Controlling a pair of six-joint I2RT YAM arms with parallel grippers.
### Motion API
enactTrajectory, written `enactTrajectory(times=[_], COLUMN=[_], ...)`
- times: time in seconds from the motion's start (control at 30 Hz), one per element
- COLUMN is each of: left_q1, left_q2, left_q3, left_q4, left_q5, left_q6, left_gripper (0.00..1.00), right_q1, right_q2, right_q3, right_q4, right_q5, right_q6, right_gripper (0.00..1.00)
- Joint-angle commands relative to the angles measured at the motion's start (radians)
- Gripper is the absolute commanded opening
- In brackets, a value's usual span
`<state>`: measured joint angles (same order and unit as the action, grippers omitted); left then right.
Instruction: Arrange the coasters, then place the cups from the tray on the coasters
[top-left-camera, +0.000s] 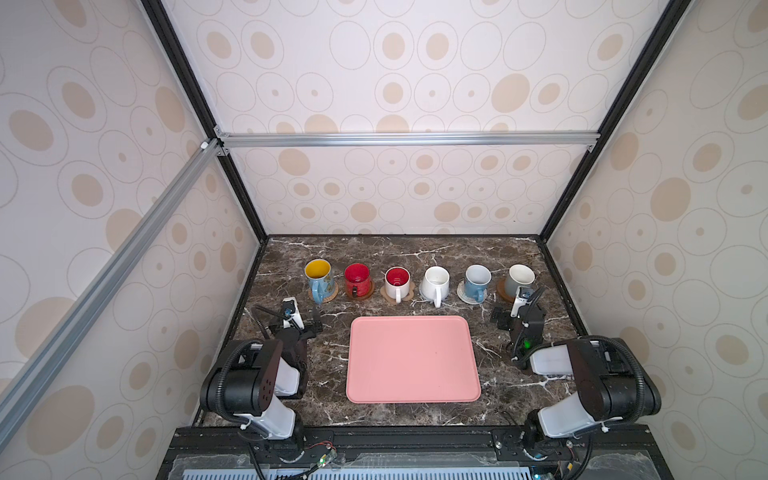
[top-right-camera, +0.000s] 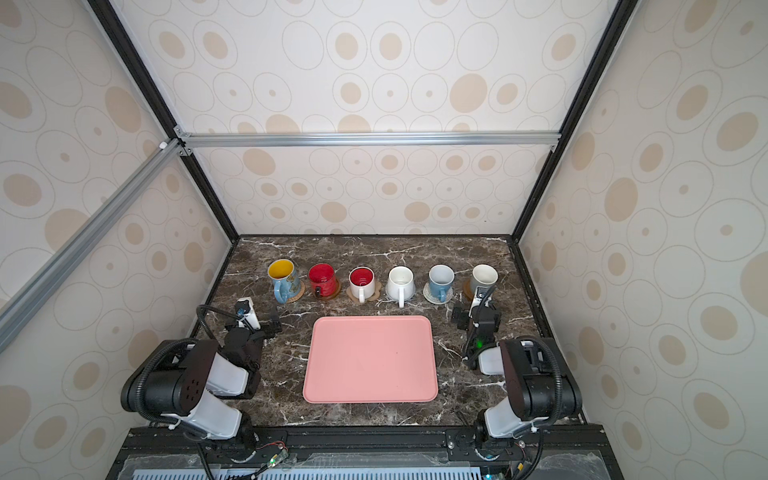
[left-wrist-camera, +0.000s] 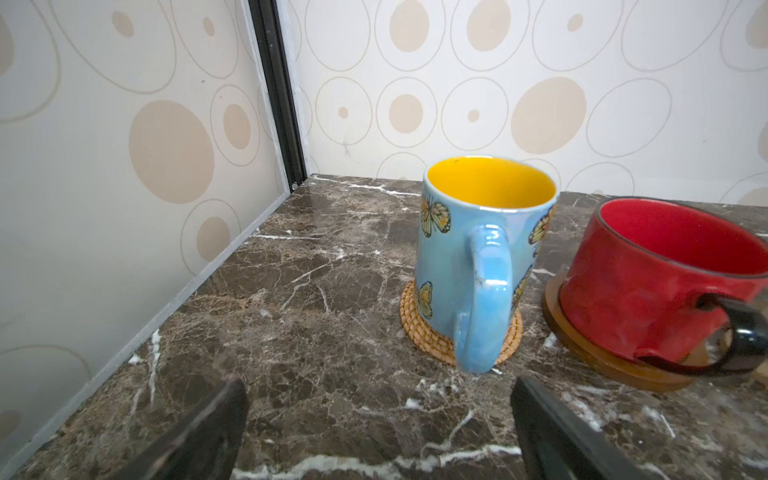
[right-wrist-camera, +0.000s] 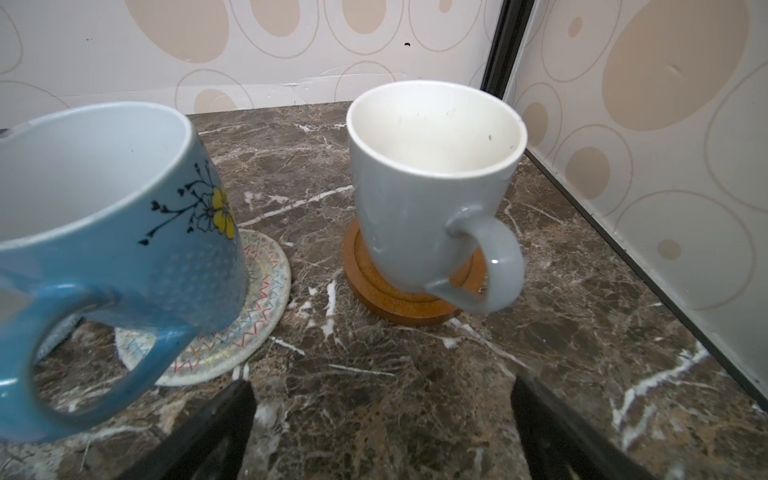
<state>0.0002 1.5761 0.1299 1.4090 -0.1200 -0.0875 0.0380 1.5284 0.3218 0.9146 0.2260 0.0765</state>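
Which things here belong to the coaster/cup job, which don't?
Job: pink rectangular tray; blue mug with yellow inside; red mug with black handle; white mug with red inside; all-white mug; light blue mug; grey-white mug; woven rattan coaster; brown wooden disc coasters; cream woven coaster; blue-grey woven coaster; brown paw-shaped coaster.
Not job: brown marble tabletop; aluminium frame bar; spotted wall panels.

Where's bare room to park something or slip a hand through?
Free: the pink tray; the marble strip between the cup row and the back wall; the far left corner beside the yellow-lined cup. Crowded: the cup row, and both tray flanks, mostly under the left arm and right arm.
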Motion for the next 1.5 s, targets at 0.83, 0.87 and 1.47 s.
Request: enactTrajectory(times=[0.83,0.87,1.47], left_q1=[-0.005,-0.005,-0.005], left_q2=[0.002,0.002,0.002], left_q3=[0.091,0.091,0.091], left_q4=[-0.047,-0.045,-0.047], left_q5=[0.059,0.058,0.060], left_q6=[0.055,0.055,0.057], left_gripper=[1.00,1.00,1.00], right_q1=[-0.001,-0.002,-0.001], right_q2=[0.004,0.004,0.004], right_q3=[0.077,0.077,0.078], right_q4=[-0.085,-0.085,-0.086], right_q5=[-0.077,-0.077,-0.074], right_q6=[-0.051,-0.051,-0.052], right_gripper=[1.00,1.00,1.00])
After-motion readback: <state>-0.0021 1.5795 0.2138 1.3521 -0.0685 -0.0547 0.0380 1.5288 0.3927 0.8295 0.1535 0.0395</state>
